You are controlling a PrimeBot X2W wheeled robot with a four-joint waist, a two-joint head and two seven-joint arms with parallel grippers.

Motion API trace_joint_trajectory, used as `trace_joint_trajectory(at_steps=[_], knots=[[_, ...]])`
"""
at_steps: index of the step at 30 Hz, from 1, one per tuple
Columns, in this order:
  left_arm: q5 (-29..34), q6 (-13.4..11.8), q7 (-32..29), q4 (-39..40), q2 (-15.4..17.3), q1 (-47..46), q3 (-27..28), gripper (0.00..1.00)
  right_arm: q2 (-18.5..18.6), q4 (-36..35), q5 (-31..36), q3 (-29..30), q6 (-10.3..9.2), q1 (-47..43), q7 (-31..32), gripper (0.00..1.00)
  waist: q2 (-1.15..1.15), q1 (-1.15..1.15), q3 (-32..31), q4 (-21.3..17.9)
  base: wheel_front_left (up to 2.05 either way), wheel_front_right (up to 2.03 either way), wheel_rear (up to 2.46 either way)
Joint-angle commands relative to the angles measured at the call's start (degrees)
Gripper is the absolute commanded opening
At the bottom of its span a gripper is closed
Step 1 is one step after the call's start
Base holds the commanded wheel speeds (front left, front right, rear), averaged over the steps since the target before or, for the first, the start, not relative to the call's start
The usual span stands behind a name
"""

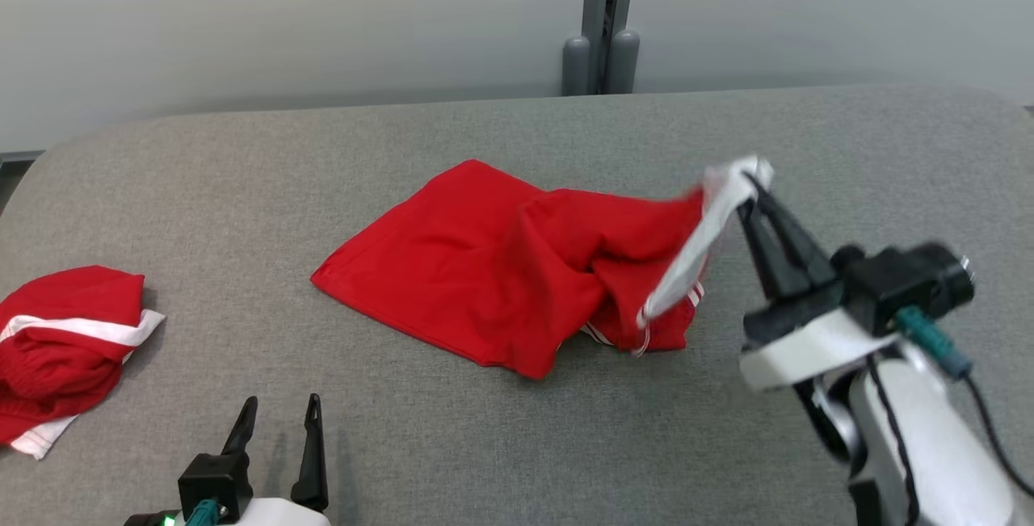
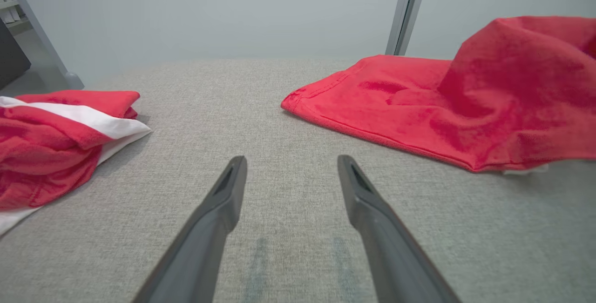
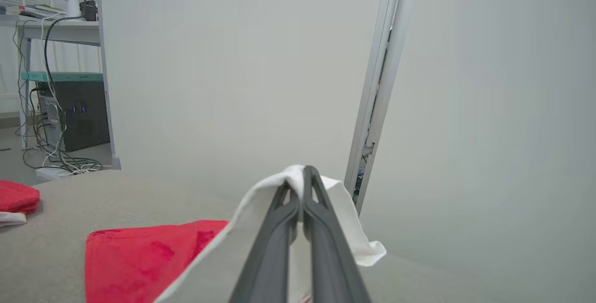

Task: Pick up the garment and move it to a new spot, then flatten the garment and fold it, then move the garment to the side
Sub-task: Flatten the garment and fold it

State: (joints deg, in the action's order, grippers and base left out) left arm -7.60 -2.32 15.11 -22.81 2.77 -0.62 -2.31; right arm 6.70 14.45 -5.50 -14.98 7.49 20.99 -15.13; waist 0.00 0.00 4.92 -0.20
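Left gripper, nearest: fingers spread wide, empty, over the grey surface. Right gripper, motion-blurred: fingers pinched on the white edge of the red garment mid-surface, that edge raised. Second red garment is cut off at the frame's left.

Wall: pale grey panels
Post: grey metal, between panels
Counter: grey fabric top
Desk: behind panel edge, cables hanging

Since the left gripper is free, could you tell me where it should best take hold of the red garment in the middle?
On the garment, probably its flat left corner, approached low from the left by the left gripper. That edge lies smooth on the table, opposite the white waistband pinched by the right gripper.
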Motion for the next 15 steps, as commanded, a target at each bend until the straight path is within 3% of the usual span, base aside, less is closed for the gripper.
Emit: trace_joint_trajectory(at_steps=[1,15], knots=[[-0.04,0.18,0.07,-0.01,0.25,-0.79,-0.02,1.0,0.51,-0.54,0.03,0.2,0.0,1.07,-0.03,0.0,0.0,0.0,-0.42,-0.34,0.0,0.0,0.0],[-0.52,-0.05,0.08,-1.06,0.25,-0.78,-2.19,1.0,8.34,0.66,1.44,7.56,0.0,15.67,-0.03,0.0,0.0,0.0,0.26,0.75,0.0,0.0,0.0]])
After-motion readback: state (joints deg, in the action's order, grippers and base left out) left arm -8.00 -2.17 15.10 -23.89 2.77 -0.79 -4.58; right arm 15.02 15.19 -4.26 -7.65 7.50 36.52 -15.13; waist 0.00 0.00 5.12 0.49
